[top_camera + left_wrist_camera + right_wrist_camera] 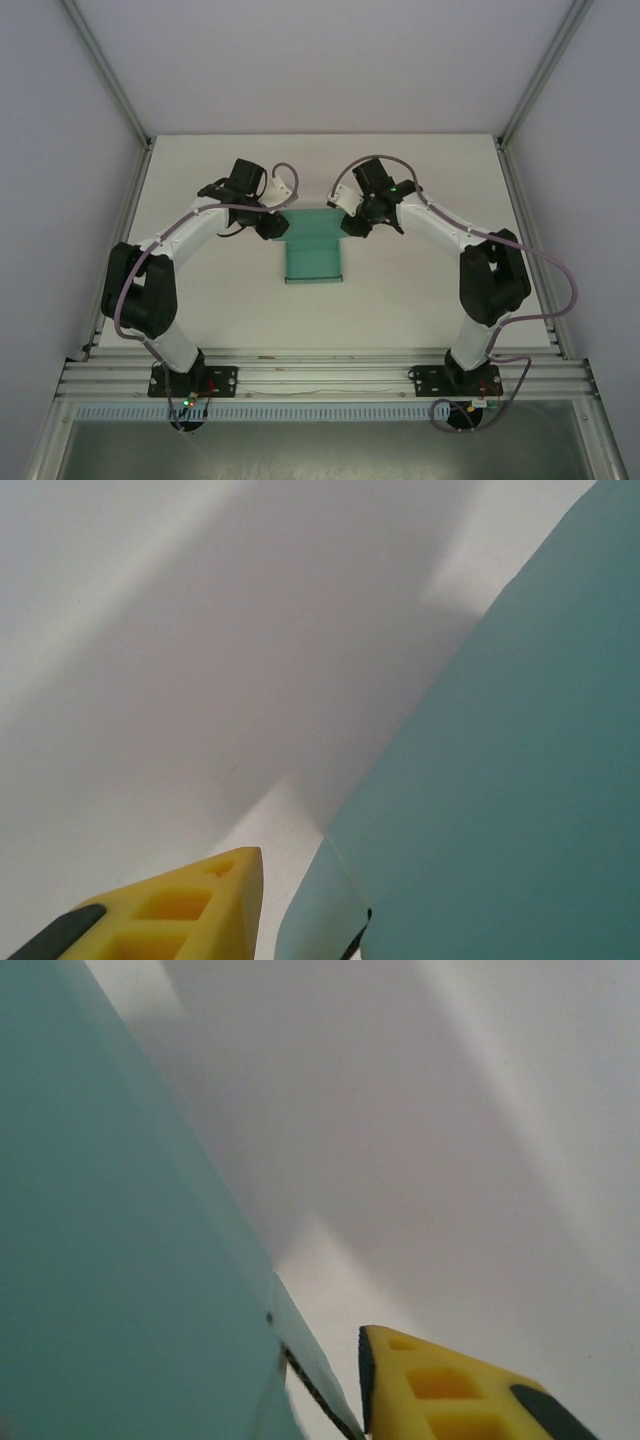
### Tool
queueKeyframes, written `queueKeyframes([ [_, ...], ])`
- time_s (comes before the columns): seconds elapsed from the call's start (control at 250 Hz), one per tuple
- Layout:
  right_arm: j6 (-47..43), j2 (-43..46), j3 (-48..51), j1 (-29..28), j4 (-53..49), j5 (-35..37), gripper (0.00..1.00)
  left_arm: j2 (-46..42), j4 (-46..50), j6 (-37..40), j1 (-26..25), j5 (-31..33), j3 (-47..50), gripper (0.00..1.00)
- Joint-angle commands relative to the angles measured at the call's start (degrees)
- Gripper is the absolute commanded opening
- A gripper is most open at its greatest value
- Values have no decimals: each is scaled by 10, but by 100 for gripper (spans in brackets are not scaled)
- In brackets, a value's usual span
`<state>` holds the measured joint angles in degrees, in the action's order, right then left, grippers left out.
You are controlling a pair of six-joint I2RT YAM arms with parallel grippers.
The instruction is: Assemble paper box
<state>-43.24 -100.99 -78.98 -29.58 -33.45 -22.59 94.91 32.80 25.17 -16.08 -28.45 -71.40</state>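
The paper box [312, 258] is teal-green card lying mid-table, its far wall folded up. My left gripper [272, 226] is at its far left corner and my right gripper [352, 222] at its far right corner. In the left wrist view the box [520, 780] covers the right side, with a small side flap [318, 912] next to my left gripper [305, 905]. One yellow finger [190, 905] stands apart from the flap; the other is hidden behind the card. The right wrist view mirrors this: box [100, 1260], flap [315, 1360], right gripper [335, 1380], and yellow finger [450, 1390] just clear of the flap.
The white table [220, 300] is walled by grey panels and aluminium posts [120, 190]. A metal rail [320, 375] at the near edge carries both arm bases. Cables [570, 290] loop beside the right arm.
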Motion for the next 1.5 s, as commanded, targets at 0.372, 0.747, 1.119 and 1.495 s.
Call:
queueKeyframes([
  [0.372,266,24,1,-37,69,104,4,-17,-85,-183,-50,103,-7,0],
  [0.747,562,-26,1,-95,209,229,4,16,-226,-479,-93,169,2,0],
  [1.119,575,-54,2,-112,216,228,3,40,-280,-598,-103,179,-19,0],
  [1.495,551,-32,62,-121,264,241,3,55,-365,-612,-116,185,16,1],
])
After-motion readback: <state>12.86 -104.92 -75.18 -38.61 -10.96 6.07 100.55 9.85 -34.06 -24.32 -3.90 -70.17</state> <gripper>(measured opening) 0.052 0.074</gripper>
